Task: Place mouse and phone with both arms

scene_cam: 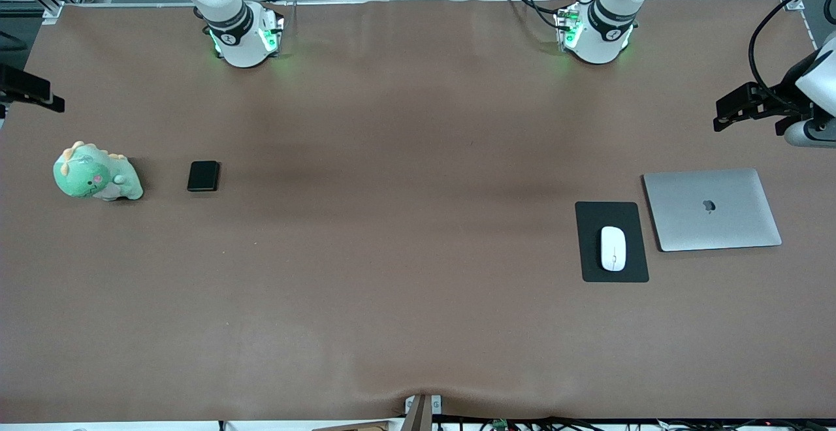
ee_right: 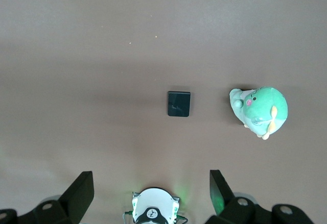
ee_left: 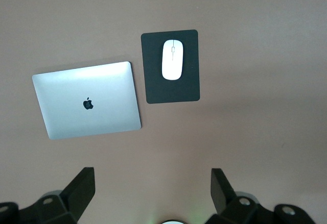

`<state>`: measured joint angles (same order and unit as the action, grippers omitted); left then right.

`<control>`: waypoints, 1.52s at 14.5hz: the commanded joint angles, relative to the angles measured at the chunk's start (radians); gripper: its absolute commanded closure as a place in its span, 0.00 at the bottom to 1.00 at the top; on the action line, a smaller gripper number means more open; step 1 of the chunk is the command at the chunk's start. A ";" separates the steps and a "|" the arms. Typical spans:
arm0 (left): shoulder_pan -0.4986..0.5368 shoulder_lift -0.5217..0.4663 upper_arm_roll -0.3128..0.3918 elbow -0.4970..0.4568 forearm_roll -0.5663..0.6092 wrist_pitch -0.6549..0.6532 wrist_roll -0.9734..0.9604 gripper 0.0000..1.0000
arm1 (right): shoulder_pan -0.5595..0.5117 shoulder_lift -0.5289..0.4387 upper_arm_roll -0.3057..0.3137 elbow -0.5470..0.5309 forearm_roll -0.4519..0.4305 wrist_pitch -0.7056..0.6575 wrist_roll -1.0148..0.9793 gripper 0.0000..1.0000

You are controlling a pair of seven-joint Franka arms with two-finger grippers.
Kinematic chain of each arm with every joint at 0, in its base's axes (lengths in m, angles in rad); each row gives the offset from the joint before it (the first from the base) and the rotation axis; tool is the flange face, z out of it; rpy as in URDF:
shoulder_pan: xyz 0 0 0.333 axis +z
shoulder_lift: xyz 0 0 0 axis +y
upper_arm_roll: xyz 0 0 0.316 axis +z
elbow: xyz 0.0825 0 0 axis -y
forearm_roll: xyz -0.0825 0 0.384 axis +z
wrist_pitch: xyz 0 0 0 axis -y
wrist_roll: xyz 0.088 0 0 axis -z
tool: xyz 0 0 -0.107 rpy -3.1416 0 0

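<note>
Brown matte covering spread over the whole surface (scene_cam: pixel 405 274) in the front view. Low in the frame toward the left arm's end, the small white oval mouse (scene_cam: pixel 612 248) lay on a flat matte black rectangular pad (scene_cam: pixel 591 222), and a closed silver laptop (scene_cam: pixel 712 209) sat just beside that pad, apart from it. Toward the right arm's end, at mid-height in the frame, the small glossy black phone (scene_cam: pixel 203 175) lay flat near a green plush dinosaur toy (scene_cam: pixel 96 174), with a gap between them. Both white arms rose from green-lit bases along the top edge. The left pincer (scene_cam: pixel 748 110) showed at the frame's edge above the laptop, held up in the air; the right pincer (scene_cam: pixel 29 91) peeked in at the opposite edge, over the surface's margin.

From the left wrist view, the left pincer's black fingers (ee_left: pixel 79 191) stood wide apart along the bottom edge with nothing between them. The mouse (ee_left: pixel 172 59) sat in the upper part of the pad (ee_left: pixel 173 91), the laptop (ee_left: pixel 87 100) beside it.

From the right wrist view, the right pincer's fingers (ee_right: pixel 82 191) also stood wide apart and empty. The phone (ee_right: pixel 179 103) lay at mid-frame, the dinosaur toy (ee_right: pixel 259 110) close by, and the right arm's base (ee_right: pixel 153 208) showed at the bottom centre.
</note>
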<state>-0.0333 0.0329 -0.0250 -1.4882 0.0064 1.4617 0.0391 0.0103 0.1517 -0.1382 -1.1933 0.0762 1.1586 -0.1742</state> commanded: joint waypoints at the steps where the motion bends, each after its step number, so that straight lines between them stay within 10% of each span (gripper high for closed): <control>1: 0.009 0.004 -0.006 0.011 -0.014 -0.015 -0.010 0.00 | 0.005 -0.118 0.003 -0.173 -0.004 0.084 -0.004 0.00; 4: 0.010 0.010 -0.006 0.011 -0.016 -0.015 -0.010 0.00 | 0.003 -0.210 0.003 -0.320 -0.004 0.167 -0.004 0.00; 22: 0.009 0.010 -0.006 0.016 -0.016 -0.015 -0.027 0.00 | 0.017 -0.201 0.006 -0.325 -0.041 0.135 -0.001 0.00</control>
<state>-0.0331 0.0413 -0.0255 -1.4891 0.0064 1.4617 0.0212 0.0237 -0.0244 -0.1313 -1.4931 0.0542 1.2914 -0.1741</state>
